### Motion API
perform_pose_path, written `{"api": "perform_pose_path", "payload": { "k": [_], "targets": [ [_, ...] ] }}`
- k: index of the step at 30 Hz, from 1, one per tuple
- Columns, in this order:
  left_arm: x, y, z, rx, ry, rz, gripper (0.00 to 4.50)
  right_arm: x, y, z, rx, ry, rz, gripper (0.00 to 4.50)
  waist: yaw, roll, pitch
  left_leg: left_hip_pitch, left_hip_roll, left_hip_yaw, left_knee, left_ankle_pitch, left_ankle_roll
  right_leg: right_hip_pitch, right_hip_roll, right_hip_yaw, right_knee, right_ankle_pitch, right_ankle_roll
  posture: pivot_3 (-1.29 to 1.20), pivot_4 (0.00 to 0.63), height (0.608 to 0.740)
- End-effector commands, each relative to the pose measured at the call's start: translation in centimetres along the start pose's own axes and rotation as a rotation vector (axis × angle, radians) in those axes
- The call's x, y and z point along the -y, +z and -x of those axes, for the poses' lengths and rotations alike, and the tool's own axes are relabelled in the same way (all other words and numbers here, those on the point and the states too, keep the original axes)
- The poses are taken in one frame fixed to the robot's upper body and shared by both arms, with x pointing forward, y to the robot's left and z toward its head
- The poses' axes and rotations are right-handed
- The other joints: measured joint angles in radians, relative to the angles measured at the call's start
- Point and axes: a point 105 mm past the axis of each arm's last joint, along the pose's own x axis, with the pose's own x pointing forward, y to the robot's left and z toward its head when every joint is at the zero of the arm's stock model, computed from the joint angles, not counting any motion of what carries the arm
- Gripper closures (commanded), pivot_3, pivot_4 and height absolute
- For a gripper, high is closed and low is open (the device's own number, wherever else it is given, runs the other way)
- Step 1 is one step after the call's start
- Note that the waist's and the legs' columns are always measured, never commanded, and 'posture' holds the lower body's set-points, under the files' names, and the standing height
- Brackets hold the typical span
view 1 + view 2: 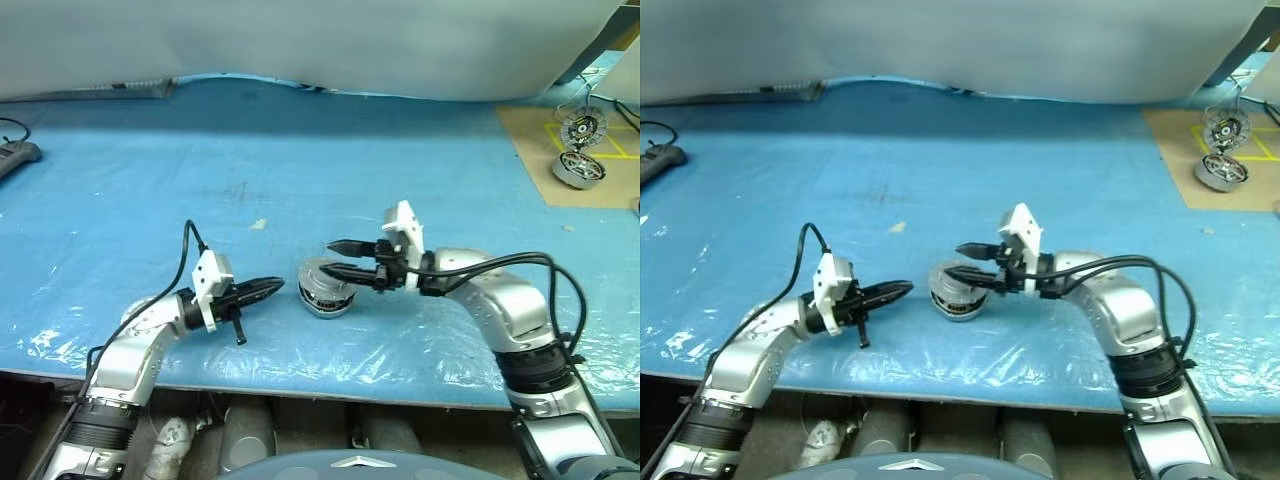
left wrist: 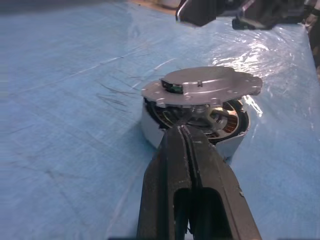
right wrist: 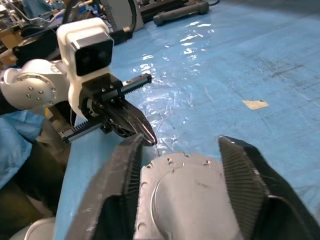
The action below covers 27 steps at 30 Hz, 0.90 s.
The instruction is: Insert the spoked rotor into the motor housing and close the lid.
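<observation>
The motor housing (image 1: 326, 295), a round silver cup with copper windings (image 2: 231, 127) showing in a gap at its side, rests near the front of the blue table. The smooth grey lid (image 2: 210, 84) lies on top of it, slightly raised on the side facing my left gripper. The spoked rotor is partly visible under the lid. My left gripper (image 1: 277, 287) is shut, its tip just beside the housing's left wall. My right gripper (image 1: 327, 257) is open just above the lid, one finger (image 3: 125, 170) on each side of it, holding nothing.
A blue plastic-covered sheet (image 1: 200, 180) covers the table. On a brown board at the far right stands a second motor (image 1: 580, 168) with an upright disc (image 1: 583, 127) behind it. A dark power strip (image 1: 15, 155) lies at the left edge. The table's front edge runs just below my arms.
</observation>
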Motion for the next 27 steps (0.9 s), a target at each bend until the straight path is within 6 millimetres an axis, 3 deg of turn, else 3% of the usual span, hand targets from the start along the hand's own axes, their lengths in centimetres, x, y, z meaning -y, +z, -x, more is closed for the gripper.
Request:
{"api": "perform_pose_path", "payload": {
  "k": [1, 3, 14, 21, 27],
  "targets": [
    [-0.7, 0.6, 0.6, 0.033, 0.021, -0.02, 4.5, 0.5, 0.1, -1.2, 0.018, -0.072, -0.013, 0.76, 0.0, 0.0, 0.0, 0.0, 0.0, 0.0, 0.0, 0.0, 0.0, 0.0, 0.0, 0.0, -0.001, 0.0, 0.0, 0.0, 0.15, 0.74],
    [-0.9, 0.4, 0.7, 0.034, 0.034, -0.022, 4.5, 0.7, -0.3, -1.6, 0.021, -0.101, -0.044, 0.12, 0.001, 0.0, 0.0, 0.0, -0.001, 0.0, -0.001, 0.0, 0.0, 0.0, 0.0, 0.0, -0.002, 0.0, 0.0, 0.0, 0.15, 0.74],
    [-0.6, -0.7, 0.1, 0.035, 0.042, -0.024, 4.5, 0.4, -2.5, -1.2, -0.029, -0.139, 0.012, 0.12, 0.001, 0.0, 0.0, -0.001, -0.002, -0.001, -0.006, 0.0, -0.001, 0.002, -0.001, -0.001, -0.009, 0.005, 0.008, 0.0, 0.15, 0.74],
    [-0.5, -0.5, -0.6, 0.035, 0.039, -0.033, 4.5, -0.3, -3.4, -0.5, -0.059, -0.112, 0.07, 0.12, 0.001, 0.0, 0.0, 0.001, -0.002, -0.001, -0.005, 0.0, -0.001, 0.004, -0.001, -0.001, -0.009, 0.005, 0.008, 0.0, 0.15, 0.74],
    [-1.0, -0.4, -0.1, 0.029, 0.039, -0.038, 4.5, 0.0, -4.0, -0.5, -0.071, -0.127, 0.139, 0.12, 0.0, 0.0, 0.0, 0.001, -0.002, -0.001, -0.005, 0.0, -0.001, 0.005, -0.001, -0.001, -0.009, 0.005, 0.008, 0.0, 0.15, 0.74]
  ]
}}
